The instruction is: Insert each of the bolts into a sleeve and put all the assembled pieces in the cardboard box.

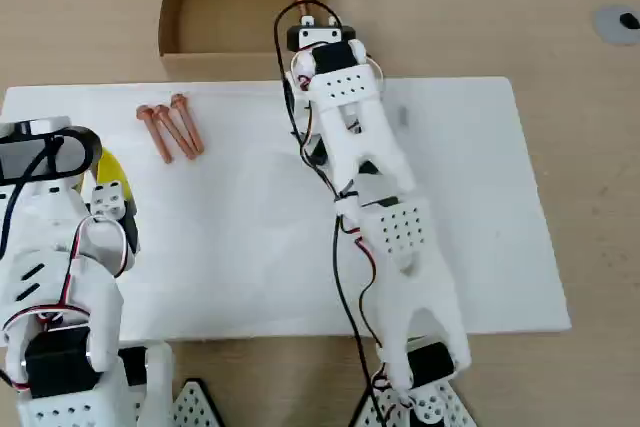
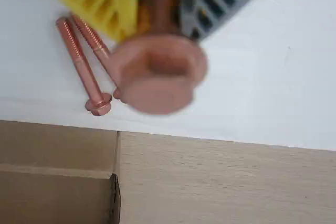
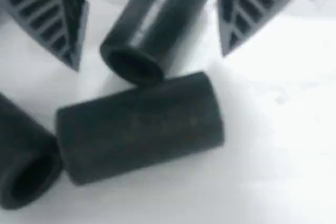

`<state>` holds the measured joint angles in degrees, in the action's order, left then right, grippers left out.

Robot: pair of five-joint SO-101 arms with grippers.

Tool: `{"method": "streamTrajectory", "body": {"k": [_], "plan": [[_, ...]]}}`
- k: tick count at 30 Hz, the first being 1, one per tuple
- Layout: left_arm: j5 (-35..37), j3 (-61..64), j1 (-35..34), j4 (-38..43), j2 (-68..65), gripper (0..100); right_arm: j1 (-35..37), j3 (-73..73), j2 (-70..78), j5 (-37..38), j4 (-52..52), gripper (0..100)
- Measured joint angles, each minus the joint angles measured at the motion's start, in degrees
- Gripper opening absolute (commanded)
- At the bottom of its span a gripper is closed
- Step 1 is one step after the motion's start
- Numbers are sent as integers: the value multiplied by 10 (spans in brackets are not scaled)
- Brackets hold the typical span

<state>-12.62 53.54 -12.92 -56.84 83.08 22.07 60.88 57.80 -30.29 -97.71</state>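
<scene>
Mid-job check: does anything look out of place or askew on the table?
Nothing damaged or spilled. The three sleeves lie jumbled at different angles, one between the right gripper's open fingers. The left gripper holds a bolt; the loose bolts lie together.

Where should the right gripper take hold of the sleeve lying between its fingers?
Probably its curved wall near mid-length. The sleeve lies with its open end toward the camera, and the open fingers of the right gripper flank its sides, so closing straight in from above suits it.
</scene>
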Motion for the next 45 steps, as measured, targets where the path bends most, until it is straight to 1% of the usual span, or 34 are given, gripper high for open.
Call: {"method": "streamTrajectory", "body": {"k": [7,9,16,28,33,37,45], "plan": [[0,0,0,0,0,6,0,-33,-2,4,-1,209],[0,0,0,0,0,6,0,-37,-2,4,-1,194],[0,0,0,0,0,6,-3,-40,-3,-7,-5,8],[0,0,0,0,0,6,7,-34,-2,-11,-8,10],[0,-6,0,6,0,6,17,40,3,-11,-31,10],[0,-7,0,48,0,6,26,148,3,-8,-39,10],[0,14,-3,147,1,6,29,307,2,53,-39,10]]}}
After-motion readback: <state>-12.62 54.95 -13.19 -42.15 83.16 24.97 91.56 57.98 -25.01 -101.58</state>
